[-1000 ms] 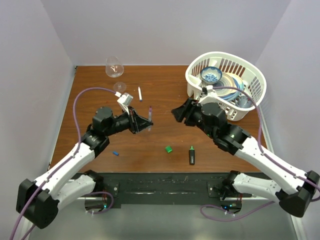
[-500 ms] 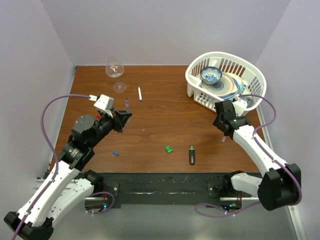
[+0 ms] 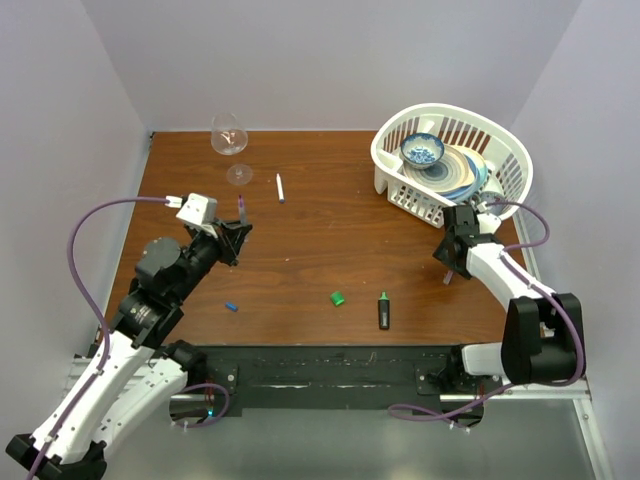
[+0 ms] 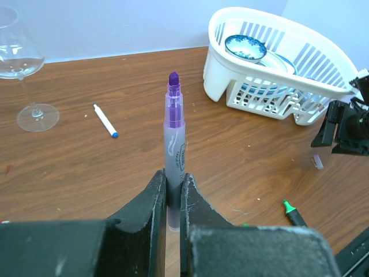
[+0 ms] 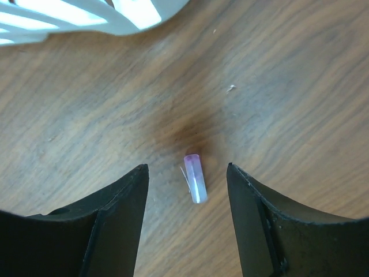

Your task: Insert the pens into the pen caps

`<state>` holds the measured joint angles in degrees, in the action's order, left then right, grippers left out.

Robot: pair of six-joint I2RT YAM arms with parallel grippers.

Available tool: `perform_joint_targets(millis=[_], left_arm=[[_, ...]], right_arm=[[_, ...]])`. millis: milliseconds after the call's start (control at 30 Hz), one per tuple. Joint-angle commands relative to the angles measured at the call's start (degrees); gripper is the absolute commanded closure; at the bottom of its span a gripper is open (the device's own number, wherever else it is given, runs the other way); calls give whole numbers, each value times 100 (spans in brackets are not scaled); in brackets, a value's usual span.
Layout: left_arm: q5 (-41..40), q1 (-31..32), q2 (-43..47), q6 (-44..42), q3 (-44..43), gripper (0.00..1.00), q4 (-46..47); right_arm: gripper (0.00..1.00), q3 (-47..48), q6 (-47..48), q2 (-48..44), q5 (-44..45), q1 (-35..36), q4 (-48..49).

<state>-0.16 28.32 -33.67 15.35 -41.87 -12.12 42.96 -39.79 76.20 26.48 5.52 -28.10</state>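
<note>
My left gripper [image 3: 236,226] is shut on the purple-grey pen [image 3: 243,207] and holds it upright above the table's left side. In the left wrist view the pen [image 4: 175,138] stands between the fingers [image 4: 158,193], purple tip up. My right gripper [image 5: 185,168] is open, jaws either side of a small clear purple-tinted cap [image 5: 195,178] lying on the table, not touching it. This cap lies near the basket [image 3: 447,281]. The white pen [image 3: 280,187] lies at the back. The black marker [image 3: 384,311], green cap [image 3: 338,298] and blue cap [image 3: 231,307] lie near the front. No red cap shows.
A wine glass [image 3: 230,140] stands at the back left. A white basket [image 3: 382,158] with a bowl and plates sits at the back right, just beyond my right gripper [image 3: 449,268]. White walls close in the table on three sides.
My left arm has drawn back to the left with the pen still held. My right arm has swung from the middle to the right, down over the clear cap by the basket.
</note>
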Motion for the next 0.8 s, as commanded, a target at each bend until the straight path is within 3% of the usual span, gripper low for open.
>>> perform_joint_targets(millis=[0, 433, 600, 767], left_arm=[[-317, 7, 124, -138, 3, 100, 78], [-405, 7, 133, -156, 3, 100, 69], [-406, 7, 159, -147, 12, 100, 69], [-353, 7, 150, -138, 12, 100, 69]], right_arm=[[40, -183, 182, 166, -494, -77, 516], [39, -191, 235, 606, -556, -104, 560], [45, -323, 208, 317, -530, -112, 569], [43, -323, 226, -262, -389, -112, 341]])
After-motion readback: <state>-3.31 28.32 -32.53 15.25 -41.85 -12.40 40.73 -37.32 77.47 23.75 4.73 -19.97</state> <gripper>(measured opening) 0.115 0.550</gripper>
